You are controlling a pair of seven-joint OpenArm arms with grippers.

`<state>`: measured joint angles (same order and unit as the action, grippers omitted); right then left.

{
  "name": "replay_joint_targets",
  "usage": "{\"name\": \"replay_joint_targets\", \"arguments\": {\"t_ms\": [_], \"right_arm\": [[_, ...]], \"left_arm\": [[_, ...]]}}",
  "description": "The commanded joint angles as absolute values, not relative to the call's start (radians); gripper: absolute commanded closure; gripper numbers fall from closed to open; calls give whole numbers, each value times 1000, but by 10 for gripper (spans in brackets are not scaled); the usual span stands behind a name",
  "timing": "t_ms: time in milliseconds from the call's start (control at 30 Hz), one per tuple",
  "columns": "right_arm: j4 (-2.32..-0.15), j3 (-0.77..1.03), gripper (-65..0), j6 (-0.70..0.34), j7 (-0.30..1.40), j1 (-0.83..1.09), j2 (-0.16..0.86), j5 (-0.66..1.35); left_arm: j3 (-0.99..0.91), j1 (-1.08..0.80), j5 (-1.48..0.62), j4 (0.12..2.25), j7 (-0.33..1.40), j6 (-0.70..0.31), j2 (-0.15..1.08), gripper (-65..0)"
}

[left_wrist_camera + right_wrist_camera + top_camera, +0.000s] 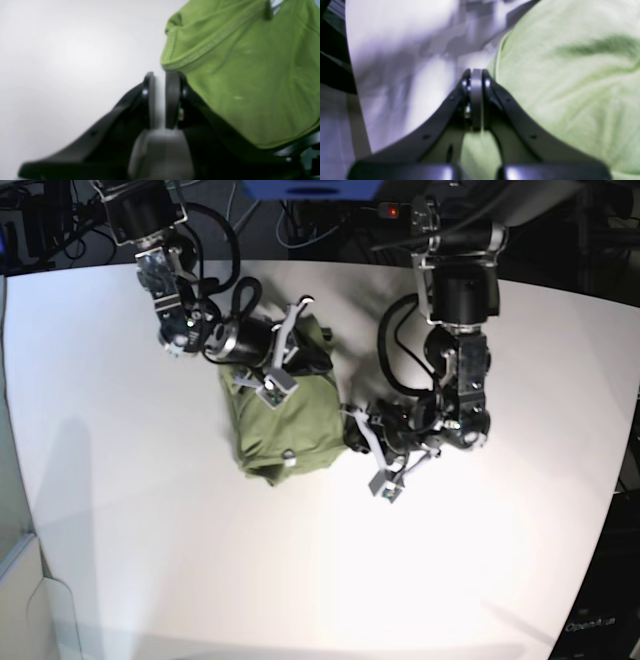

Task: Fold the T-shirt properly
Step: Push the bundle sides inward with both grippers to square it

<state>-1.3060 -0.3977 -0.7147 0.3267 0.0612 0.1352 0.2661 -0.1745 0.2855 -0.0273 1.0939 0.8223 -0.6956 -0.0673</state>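
White tabletop fills the base view, with dark cables and equipment along its far edge. Bunched on it, a little left of centre and toward the far side, lies the wrinkled olive-green short-sleeved cotton T-shirt, gathered into a rough, compact block.

At the shirt's right-hand edge in the base view sits the left gripper. Its wrist camera shows the two dark fingers standing narrowly apart, a thin slit of pale table visible between them and no cloth in the gap. A stitched hem of the shirt lies just beside the tip of one finger; whether it touches cannot be told from the blurred picture.

Over the shirt's far upper part reaches the right gripper. Its wrist camera shows the fingers drawn fully together with only a thin pale strip between the pads. The green cloth runs right up beside the tips and under the finger bases, but the blur hides whether any fabric is pinched.

Bare table lies broad on the near side and to the left of the shirt; to its right, the left arm takes up the room.
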Motion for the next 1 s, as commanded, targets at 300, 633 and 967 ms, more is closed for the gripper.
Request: {"name": "replay_joint_targets", "arguments": {"t_ms": [300, 633, 967], "right_arm": [[-1521, -397, 0, -698, 564, 79, 188, 186], [-1735, -401, 0, -698, 687, 88, 200, 188], [-1911, -383, 0, -698, 696, 159, 220, 185]], "left_arm": [[-176, 317, -41, 1133, 869, -698, -70, -78], [-177, 306, -42, 1319, 978, -698, -45, -78], [-171, 159, -42, 1488, 1082, -698, -1, -78]]}}
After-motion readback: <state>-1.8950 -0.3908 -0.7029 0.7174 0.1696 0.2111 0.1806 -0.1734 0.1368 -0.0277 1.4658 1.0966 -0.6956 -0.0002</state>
